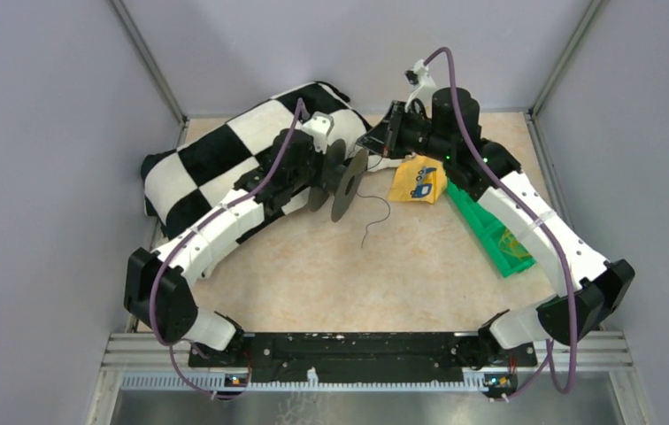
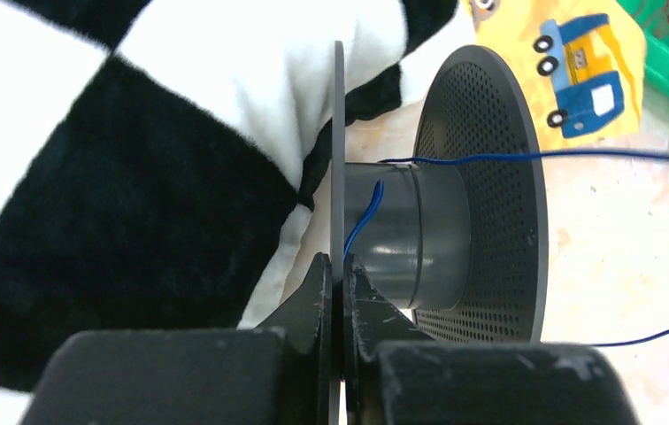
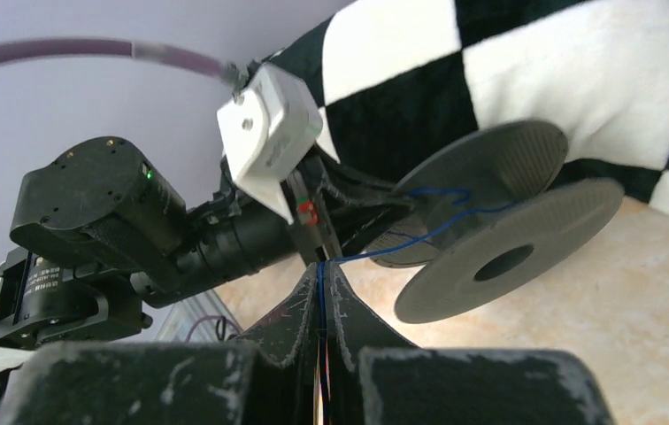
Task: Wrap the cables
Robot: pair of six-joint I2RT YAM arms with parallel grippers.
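My left gripper (image 2: 342,266) is shut on the thin near flange of the dark grey spool (image 2: 419,235) and holds it on its side above the table; the spool also shows in the top view (image 1: 346,181) and the right wrist view (image 3: 508,257). A thin blue cable (image 2: 534,157) runs from the spool core off to the right. My right gripper (image 3: 320,270) is shut on this cable (image 3: 402,250) just beside the spool, behind it in the top view (image 1: 382,142). A loose dark strand (image 1: 375,220) curls down onto the table below the spool.
A black-and-white checkered cloth (image 1: 225,150) lies at the back left, under the left arm. A yellow pouch with a blue truck print (image 1: 419,180) and a green tray (image 1: 490,232) sit right of the spool, partly under the right arm. Grey walls close in three sides.
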